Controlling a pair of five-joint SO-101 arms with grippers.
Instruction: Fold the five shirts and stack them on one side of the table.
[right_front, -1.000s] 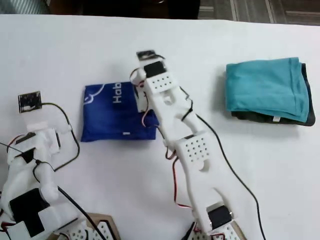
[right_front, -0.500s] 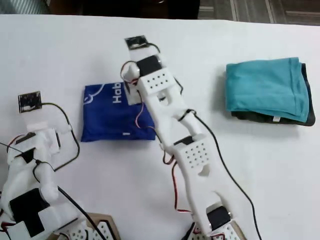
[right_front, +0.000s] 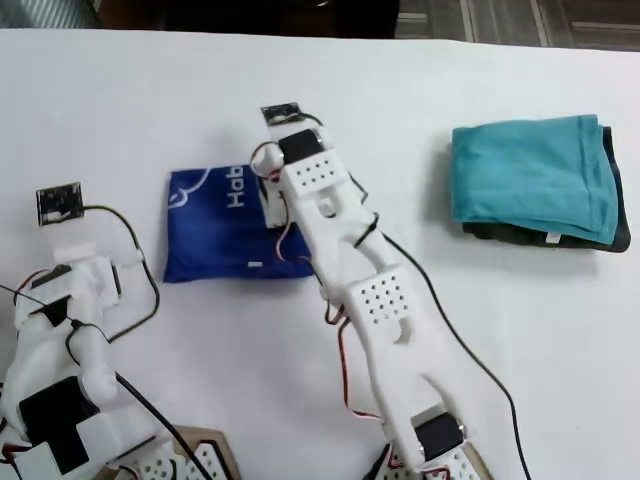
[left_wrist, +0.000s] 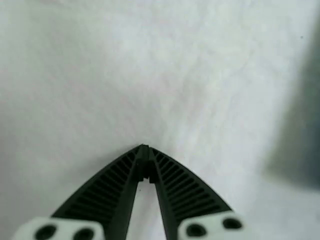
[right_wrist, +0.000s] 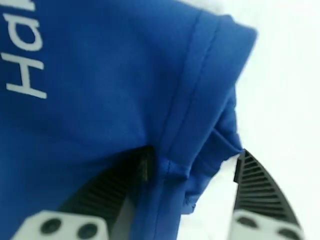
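Note:
A folded blue shirt (right_front: 215, 228) with white lettering lies left of the table's middle. My right arm stretches from the near edge to the shirt's right edge, where its gripper (right_front: 273, 207) hangs. In the right wrist view the right gripper (right_wrist: 192, 167) is open, its black fingers (right_wrist: 144, 167) astride the folded hem of the blue shirt (right_wrist: 100, 90). A teal shirt (right_front: 530, 175) lies folded on top of a dark shirt (right_front: 618, 236) at the right side. My left gripper (left_wrist: 144, 150) is shut on nothing, just above the white table (left_wrist: 125, 75), at the near left.
The left arm (right_front: 60, 330) sits folded at the near left corner with a black cable (right_front: 150, 290) looping beside it. Bare white tabletop (right_front: 450, 80) stretches between the blue shirt and the teal stack and along the far side.
The right arm swung left and farther over the blue shirt's edge, then came back slightly toward the right. The left arm and the teal stack have not moved.

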